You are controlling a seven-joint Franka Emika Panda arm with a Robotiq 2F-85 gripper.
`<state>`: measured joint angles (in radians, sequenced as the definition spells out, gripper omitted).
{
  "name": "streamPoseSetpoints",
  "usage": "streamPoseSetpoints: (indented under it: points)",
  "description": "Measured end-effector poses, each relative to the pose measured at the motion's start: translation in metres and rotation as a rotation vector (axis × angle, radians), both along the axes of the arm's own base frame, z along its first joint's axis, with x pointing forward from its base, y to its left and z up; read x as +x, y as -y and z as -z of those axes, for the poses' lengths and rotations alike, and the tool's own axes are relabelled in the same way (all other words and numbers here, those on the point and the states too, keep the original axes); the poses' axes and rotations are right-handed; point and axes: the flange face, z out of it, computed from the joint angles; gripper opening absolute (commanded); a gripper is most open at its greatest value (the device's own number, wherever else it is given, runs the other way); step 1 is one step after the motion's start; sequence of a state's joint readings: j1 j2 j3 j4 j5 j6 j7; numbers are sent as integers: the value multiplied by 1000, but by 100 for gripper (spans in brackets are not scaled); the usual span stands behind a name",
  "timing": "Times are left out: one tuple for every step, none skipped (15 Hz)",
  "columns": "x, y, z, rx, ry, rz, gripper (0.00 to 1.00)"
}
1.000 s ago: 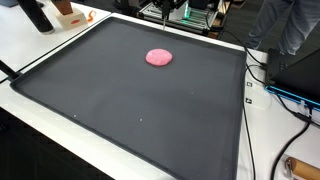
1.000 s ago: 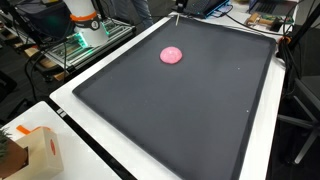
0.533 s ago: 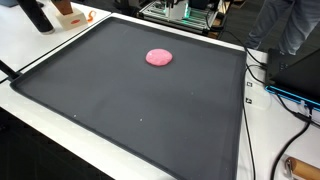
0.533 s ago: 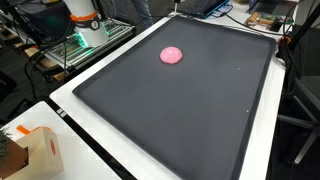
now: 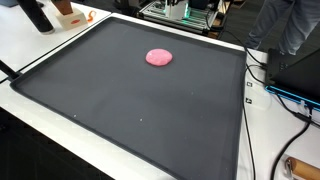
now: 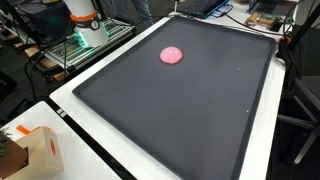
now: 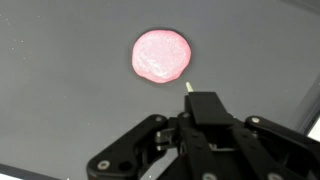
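Fingers (image 7: 205, 108) above dark mat (image 7: 60, 100), pink disc (image 7: 160, 56) just ahead, not touching

gripper (image 7: 203, 118): cut by wrist view's bottom edge | jaws: nearly closed

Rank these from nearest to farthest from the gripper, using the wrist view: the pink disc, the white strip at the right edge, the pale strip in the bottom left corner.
From the gripper:
1. pink disc: just ahead, up and to the left.
2. white strip: at the picture's right edge.
3. pale strip: bottom left corner, farthest across the dark mat.
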<state>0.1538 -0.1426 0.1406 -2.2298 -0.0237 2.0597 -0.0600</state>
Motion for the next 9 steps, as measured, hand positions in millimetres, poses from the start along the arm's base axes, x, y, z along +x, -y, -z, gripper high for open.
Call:
streamPoseSetpoints:
  points:
    - [0, 0, 0, 0, 0, 0, 12]
    - [0, 0, 0, 0, 0, 0, 12]
    - [0, 0, 0, 0, 0, 0, 12]
    - [0, 0, 0, 0, 0, 0, 12]
    - [0, 0, 0, 0, 0, 0, 12]
    - [0, 0, 0, 0, 0, 0, 12]
    - [0, 0, 0, 0, 0, 0, 12]
    - [0, 0, 0, 0, 0, 0, 3]
    - [0, 0, 0, 0, 0, 0, 3]
